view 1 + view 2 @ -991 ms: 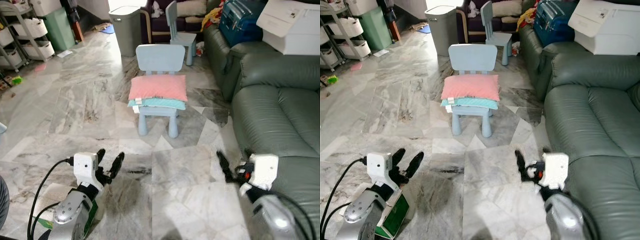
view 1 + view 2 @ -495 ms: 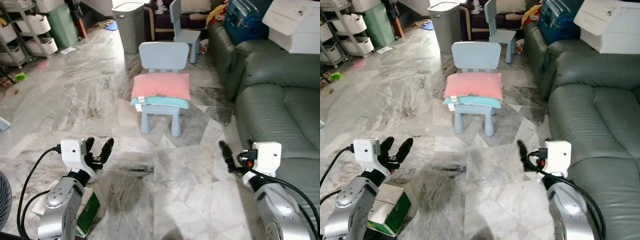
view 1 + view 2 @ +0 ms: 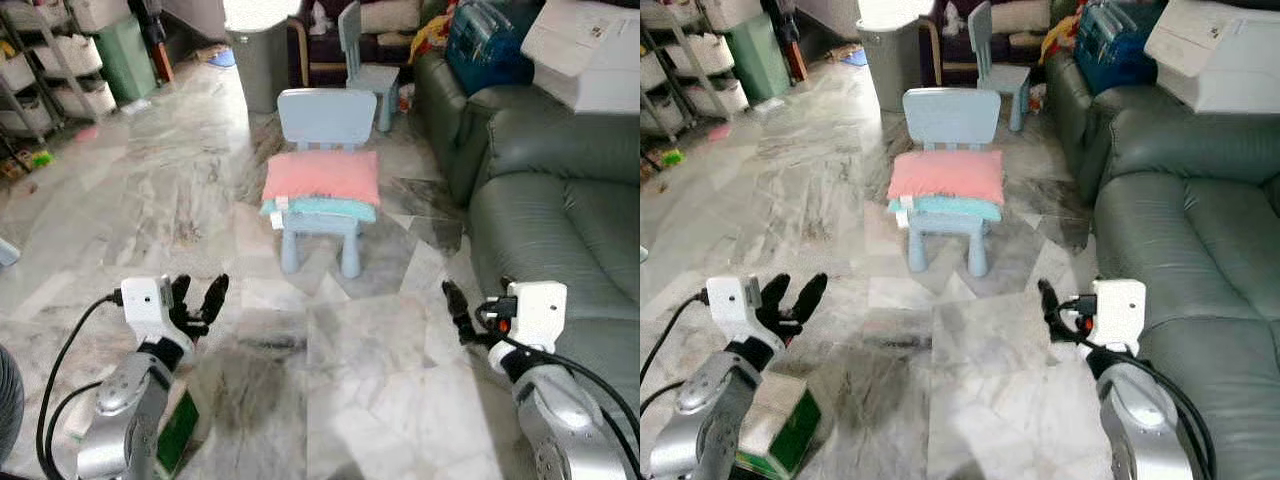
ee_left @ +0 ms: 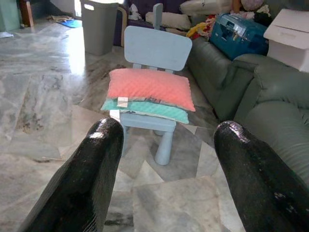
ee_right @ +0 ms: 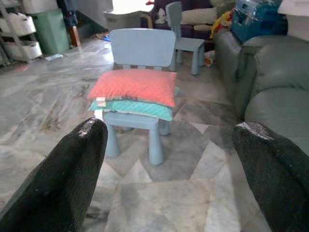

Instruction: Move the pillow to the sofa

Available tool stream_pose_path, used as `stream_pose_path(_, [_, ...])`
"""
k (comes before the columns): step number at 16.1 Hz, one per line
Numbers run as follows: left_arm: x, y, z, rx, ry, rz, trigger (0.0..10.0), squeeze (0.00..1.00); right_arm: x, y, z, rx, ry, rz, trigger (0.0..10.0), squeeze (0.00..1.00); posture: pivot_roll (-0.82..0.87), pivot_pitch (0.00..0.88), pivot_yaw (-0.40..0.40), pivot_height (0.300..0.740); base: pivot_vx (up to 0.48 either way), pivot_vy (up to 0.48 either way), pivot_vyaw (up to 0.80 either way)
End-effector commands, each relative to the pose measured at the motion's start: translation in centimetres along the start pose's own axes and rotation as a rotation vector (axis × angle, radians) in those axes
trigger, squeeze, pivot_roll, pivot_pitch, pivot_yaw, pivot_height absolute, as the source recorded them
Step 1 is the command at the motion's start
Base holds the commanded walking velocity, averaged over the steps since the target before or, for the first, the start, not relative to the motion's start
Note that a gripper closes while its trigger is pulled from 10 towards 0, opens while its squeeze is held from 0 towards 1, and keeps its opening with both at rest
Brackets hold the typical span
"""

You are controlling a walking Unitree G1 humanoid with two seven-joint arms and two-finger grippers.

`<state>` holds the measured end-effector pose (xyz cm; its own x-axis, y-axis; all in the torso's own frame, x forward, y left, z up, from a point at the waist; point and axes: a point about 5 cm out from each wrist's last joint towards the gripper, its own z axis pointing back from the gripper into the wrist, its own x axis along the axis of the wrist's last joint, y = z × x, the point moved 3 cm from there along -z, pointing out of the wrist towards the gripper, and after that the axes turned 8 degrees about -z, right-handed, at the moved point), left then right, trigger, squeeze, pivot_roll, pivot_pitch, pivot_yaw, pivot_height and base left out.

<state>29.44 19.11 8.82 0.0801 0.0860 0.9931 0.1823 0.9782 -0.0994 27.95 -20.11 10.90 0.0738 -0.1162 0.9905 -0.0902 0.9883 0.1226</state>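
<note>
A pink pillow (image 3: 322, 178) lies on top of a teal pillow (image 3: 320, 208) on the seat of a small light-blue chair (image 3: 326, 115) in the middle of the marble floor. The grey-green sofa (image 3: 560, 215) runs along the right side. My left gripper (image 3: 198, 299) is held low at the left, open and empty, well short of the chair. At the right, beside the sofa's front, my right gripper (image 3: 455, 303) is open too. Both wrist views look between the fingers (image 4: 82, 181) at the pink pillow (image 5: 134, 85) on the chair.
A second light-blue chair (image 3: 362, 55) and a grey bin (image 3: 258, 55) stand behind. A white box (image 3: 590, 50) and a blue bag (image 3: 488, 45) rest on the sofa. Shelves (image 3: 45, 70) line the far left. A green-and-white box (image 3: 775, 425) lies by my left arm.
The whole picture has shifted slightly as the camera moved. Both grippers stay open and low, with hardly any change relative to the chair.
</note>
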Motion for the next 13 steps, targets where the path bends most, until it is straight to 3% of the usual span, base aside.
stream_pose_path(1, [0.62, 0.28, -0.07, 0.010, -0.012, 0.000, 10.0, 0.00, 0.67, 0.55, -0.09, 0.031, -0.016, 0.003, 10.0, 0.00, -0.16, 0.000, 0.055, 0.740, 0.311, 0.000, 0.00])
stream_pose_path(13, [0.74, 0.11, -0.30, -0.002, 0.000, 0.004, 10.0, 0.00, 1.21, 1.33, -0.18, 0.086, -0.024, -0.012, 10.0, 0.00, -0.16, 0.000, 0.060, 0.740, 0.337, 0.000, 0.00])
